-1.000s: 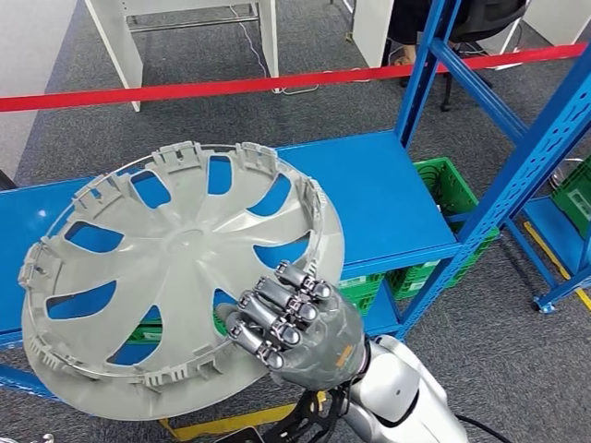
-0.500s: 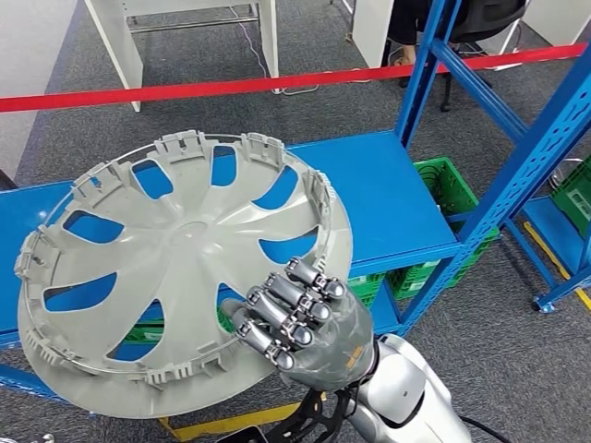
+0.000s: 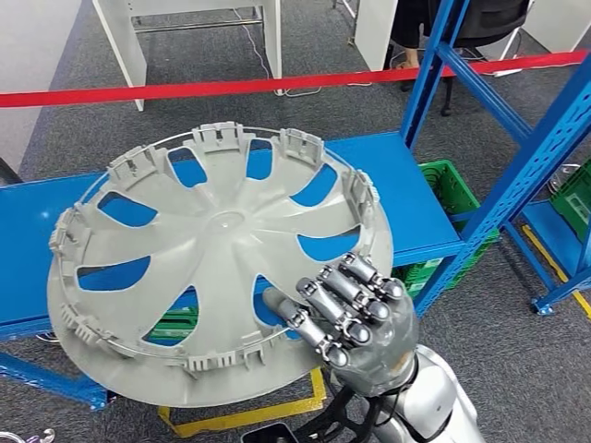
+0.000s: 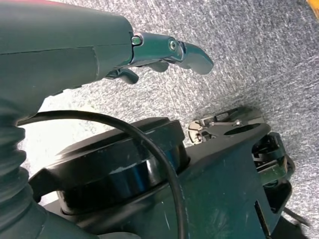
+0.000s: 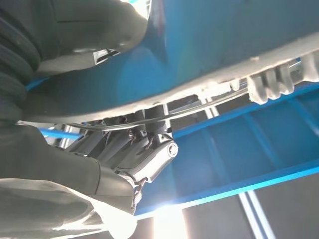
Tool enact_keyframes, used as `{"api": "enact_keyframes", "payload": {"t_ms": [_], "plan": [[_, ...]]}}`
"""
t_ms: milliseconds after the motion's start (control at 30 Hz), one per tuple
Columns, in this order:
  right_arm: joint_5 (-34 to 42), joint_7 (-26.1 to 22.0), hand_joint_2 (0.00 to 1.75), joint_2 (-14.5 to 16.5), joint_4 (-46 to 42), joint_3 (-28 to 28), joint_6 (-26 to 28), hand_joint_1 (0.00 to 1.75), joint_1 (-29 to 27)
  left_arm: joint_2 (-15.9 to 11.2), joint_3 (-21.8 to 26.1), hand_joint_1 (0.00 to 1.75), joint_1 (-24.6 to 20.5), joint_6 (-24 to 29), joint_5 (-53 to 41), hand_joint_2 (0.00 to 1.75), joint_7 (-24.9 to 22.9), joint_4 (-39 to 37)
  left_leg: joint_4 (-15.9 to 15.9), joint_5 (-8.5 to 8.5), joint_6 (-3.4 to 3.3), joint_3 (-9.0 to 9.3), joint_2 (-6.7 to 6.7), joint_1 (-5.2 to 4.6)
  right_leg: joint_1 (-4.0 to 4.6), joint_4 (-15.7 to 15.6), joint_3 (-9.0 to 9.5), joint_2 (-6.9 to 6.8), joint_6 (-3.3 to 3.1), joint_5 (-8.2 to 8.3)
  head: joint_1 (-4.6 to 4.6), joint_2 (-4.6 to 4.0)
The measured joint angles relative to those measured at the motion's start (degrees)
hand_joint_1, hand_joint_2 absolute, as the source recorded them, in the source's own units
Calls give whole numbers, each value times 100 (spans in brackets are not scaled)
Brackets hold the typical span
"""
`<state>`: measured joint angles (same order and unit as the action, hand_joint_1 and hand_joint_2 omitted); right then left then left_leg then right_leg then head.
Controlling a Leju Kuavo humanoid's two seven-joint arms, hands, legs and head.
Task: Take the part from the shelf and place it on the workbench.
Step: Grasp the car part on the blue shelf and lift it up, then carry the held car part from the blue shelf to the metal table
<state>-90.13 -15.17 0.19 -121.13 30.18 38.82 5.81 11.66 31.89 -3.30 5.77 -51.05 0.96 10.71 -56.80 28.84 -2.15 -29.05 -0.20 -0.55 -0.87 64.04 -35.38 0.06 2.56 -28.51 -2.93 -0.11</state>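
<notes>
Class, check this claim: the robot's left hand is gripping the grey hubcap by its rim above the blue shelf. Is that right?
Not quite. The head view shows the right robot hand gripping the grey hubcap by its rim, above the blue shelf. The left robot hand holds nothing and hangs over the carpet, as the left wrist view shows.

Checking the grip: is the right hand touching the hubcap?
Touching: head view shows the right hand with fingers wrapped over the hubcap rim.
</notes>
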Motion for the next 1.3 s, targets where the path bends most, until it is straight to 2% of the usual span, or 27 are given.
{"api": "enact_keyframes", "payload": {"t_ms": [67, 167, 200, 267, 333, 367, 400, 433, 500, 567, 600, 667, 700, 733, 767, 833, 867, 900, 933, 967, 1033, 1067, 1100, 1133, 1200, 1233, 1300], "plan": [[0, 4, 175, -30, -84, -61, 2, 175, -46, 6, -5, 0, -12, 0, -30, 175, -18, 0, -45, 12, 57, -39, -2, -11, 12, -485, 290, 12, -49, 78, 2, 1], [-1, -36, 175, -50, -194, -148, 7, 175, -118, 13, -17, 0, -27, 5, -83, 175, -34, 0, -97, 3, 147, -92, -6, -16, 17, -564, 276, 18, -143, 80, 4, 0], [-2, -60, 175, -51, -224, -181, 7, 175, -141, 14, -26, 0, -32, 9, -101, 175, -36, 0, -144, 62, 180, -118, -7, -12, 8, -573, 256, 11, -181, 100, 11, 0], [-4, -113, 175, -51, -283, -251, 7, 175, -198, 15, -42, 0, -47, 25, -139, 175, -44, 0, -528, 400, 249, -255, -7, 5, -13, -594, 197, -14, -266, 154, 22, 0], [-4, -166, 175, -51, -333, -324, 7, 175, -267, 20, -48, 0, -74, 48, -167, 175, -53, 0, -1256, 855, 305, -476, -5, 28, -10, -592, 104, -36, -310, 213, 29, 0], [-3, -186, 175, -51, -352, -357, 7, 175, -298, 23, -50, 0, -85, 62, -177, 175, -61, 0, -1541, 984, 321, -535, -5, 38, -8, -590, 53, -45, -313, 249, 28, 0], [-2, -210, 175, -51, -370, -387, 7, 175, -330, 28, -52, 0, -91, 75, -184, 175, -82, 0, -1638, 992, 328, -506, -5, 47, -7, -588, 2, -49, -307, 288, 28, 0], [-2, -236, 175, -51, -387, -415, 7, 175, -366, 32, -54, 0, -92, 88, -187, 175, -115, 0, -1512, 886, 328, -379, -4, 56, -7, -586, -46, -50, -297, 328, 28, 0], [-1, -296, 175, -51, -436, -487, 7, 175, -453, 36, -55, 0, -79, 102, -192, 175, -218, 0, -736, 545, 304, 97, -4, 68, -7, -584, -132, -47, -262, 416, 28, 0], [-2, -332, 175, -51, -493, -561, 7, 175, -524, 37, -55, 0, -51, 102, -192, 175, -305, 0, -32, 389, 264, 463, -10, 52, 2, -587, -196, -48, -207, 517, 23, 0], [-2, -340, 175, -51, -519, -592, 7, 175, -552, 38, -54, 0, -39, 103, -193, 175, -338, 0, 108, 390, 241, 510, -15, 38, 3, -596, -215, -50, -174, 572, 25, 0], [-2, -340, 175, -51, -561, -650, 7, 175, -603, 43, -53, 0, -34, 103, -194, 175, -432, 0, 126, 316, 168, 439, -21, 23, -5, -640, -237, -55, -99, 683, 25, 0], [-3, -330, 175, -51, -580, -678, 7, 175, -627, 48, -52, 0, -46, 103, -193, 175, -500, 0, 133, 257, 122, 390, -14, 27, -14, -630, -264, -49, -63, 656, 26, 0], [-3, -314, 175, -51, -598, -702, 7, 175, -649, 52, -51, 0, -64, 104, -187, 175, -574, 0, 142, 189, 67, 332, -5, 33, -20, -546, -316, -40, -34, 528, 18, 0], [-3, -297, 175, -51, -612, -721, 7, 175, -667, 57, -50, 0, -82, 104, -181, 175, -639, 0, 153, 118, 24, 264, 6, 40, -24, -342, -394, -30, -11, 298, 17, 0], [-2, -269, 175, -51, -637, -757, 7, 175, -698, 59, -44, 0, -111, 104, -167, 175, -713, 0, 148, -5, -29, 111, 20, 24, -26, 389, -587, -24, 20, -274, 9, 0], [-1, -260, 175, -51, -645, -767, 8, 175, -708, 60, -40, 0, -122, 103, -159, 175, -731, 0, 143, -69, -35, 30, 25, 12, -26, 754, -644, -24, 32, -438, 10, 0], [-1, -250, 175, -51, -649, -774, 8, 175, -716, 61, -37, 0, -134, 102, -145, 175, -750, 0, 136, -131, -38, -51, 29, 1, -26, 985, -629, -24, 38, -472, 10, 0], [-1, -235, 175, -51, -652, -775, 7, 175, -722, 62, -32, 0, -148, 95, -127, 175, -780, 0, 125, -186, -36, -130, 31, -8, -25, 1014, -518, -25, 35, -389, 10, 0], [-1, -210, 175, -51, -656, -775, 8, 175, -723, 63, -28, 0, -164, 81, -98, 175, -827, 0, 110, -233, -31, -200, 30, -14, -23, 824, -298, -24, 23, -243, 10, 0], [1, -117, 175, -54, -663, -767, 7, 175, -699, 68, 7, 0, -203, 7, 17, 175, -987, 1, 57, -301, -3, -308, 21, -26, -10, -6, 360, -22, -23, -88, 9, 0], [2, -52, 175, -57, -664, -756, 8, 175, -673, 70, 47, 0, -221, -56, 102, 175, -1104, 2, 31, -336, 23, -351, 16, -32, 0, -406, 637, -19, -44, -114, 11, 0], [2, 18, 175, -66, -662, -738, 8, 175, -638, 72, 102, 0, -238, -126, 193, 175, -1237, 3, 8, -375, 53, -388, 13, -36, 13, -685, 813, -16, -60, -172, 11, 0], [2, 82, 175, -80, -659, -715, 9, 175, -599, 72, 166, 0, -251, -187, 275, 175, -1368, 4, -3, -419, 85, -426, 13, -39, 25, -806, 869, -14, -76, -213, 14, 0], [2, 174, 175, -115, -651, -673, 10, 175, -531, 65, 303, 0, -266, -252, 417, 175, -1597, 9, -23, -459, 150, -479, 5, -41, 12, -848, 782, -32, -146, -163, 16, 0], [2, 199, 175, -129, -646, -660, 11, 175, -503, 61, 369, 0, -271, -255, 471, 175, -1675, 11, -101, -354, 185, -515, -1, -38, -3, -857, 717, -49, -195, -115, 28, 0], [2, 219, 175, -151, -640, -648, 15, 175, -470, 56, 490, 0, -275, -260, 560, 175, -1773, 16, -553, 132, 254, -629, -9, -13, -24, -870, 606, -85, -267, -3, 48, 0]]}}
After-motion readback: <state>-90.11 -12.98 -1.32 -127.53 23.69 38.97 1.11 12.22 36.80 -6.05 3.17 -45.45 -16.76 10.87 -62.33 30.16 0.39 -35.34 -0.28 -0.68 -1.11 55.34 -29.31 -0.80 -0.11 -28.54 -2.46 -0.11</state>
